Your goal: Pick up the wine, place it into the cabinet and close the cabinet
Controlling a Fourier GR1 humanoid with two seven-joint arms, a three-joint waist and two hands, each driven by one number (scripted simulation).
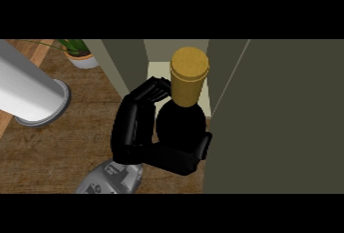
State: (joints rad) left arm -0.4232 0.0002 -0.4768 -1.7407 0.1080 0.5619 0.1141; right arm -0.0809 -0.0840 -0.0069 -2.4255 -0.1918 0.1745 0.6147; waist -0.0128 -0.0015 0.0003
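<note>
Gripping the wine bottle (181,113) (gold cap up), my left hand (158,150) is over the wooden counter (60,150), at the open cabinet (269,127).

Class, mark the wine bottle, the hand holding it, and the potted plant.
wine bottle (187,77), head view, gold-capped neck.
left hand (138,120), head view, fingers curled round the bottle.
potted plant (82,60), head view, pale pot.

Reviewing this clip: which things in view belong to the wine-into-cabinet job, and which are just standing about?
Belongs to the job:
- wine bottle, gold-topped, upright at the cabinet opening
- left hand, fingers curled round the bottle
- cabinet, with its open door

Just standing about:
- potted plant, at the back left
- white cylinder, at the left
- wooden counter
</note>
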